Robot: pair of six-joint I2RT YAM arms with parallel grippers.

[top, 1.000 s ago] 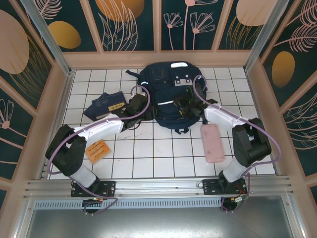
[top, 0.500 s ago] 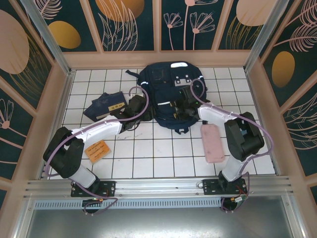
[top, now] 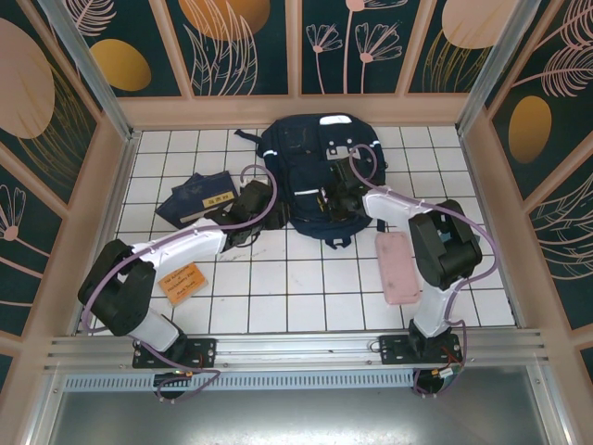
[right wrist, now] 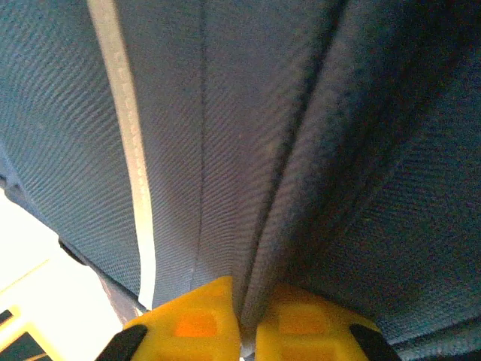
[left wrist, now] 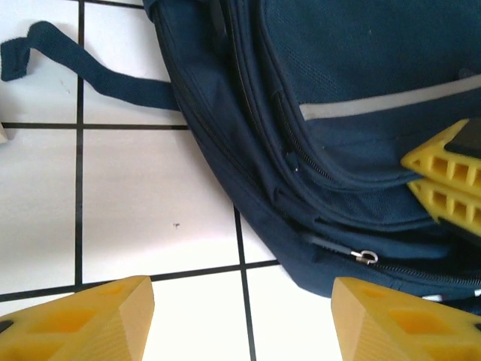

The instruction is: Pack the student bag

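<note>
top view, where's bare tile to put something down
Bare tiles: the near middle, between the orange card and pink case. The far-right corner beside the student bag is free too. Crowded between the bag and navy book.

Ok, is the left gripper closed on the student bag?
No, the fingers of the left gripper stand wide apart, gripping nothing; the student bag lies ahead.
</note>
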